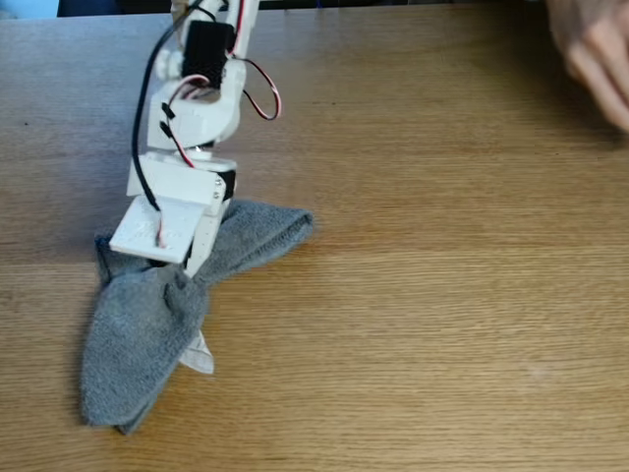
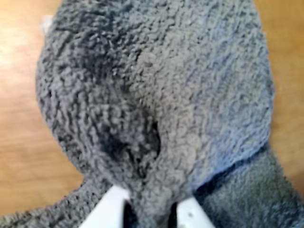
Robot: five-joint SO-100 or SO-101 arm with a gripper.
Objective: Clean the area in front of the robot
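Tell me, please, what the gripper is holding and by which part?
The gripper pinches a gray cloth by a bunched fold near its middle.

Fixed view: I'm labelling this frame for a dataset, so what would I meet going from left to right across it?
Grey cloth bunched on the wooden table, pinched by the white robot arm's gripper → a long bare stretch of table → a person's hand at the top right corner.

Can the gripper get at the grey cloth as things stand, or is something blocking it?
Yes, it looks that way: the gripper already has a fold of the grey cloth pinched between its white fingertips, on the wooden table. Nothing lies between them.
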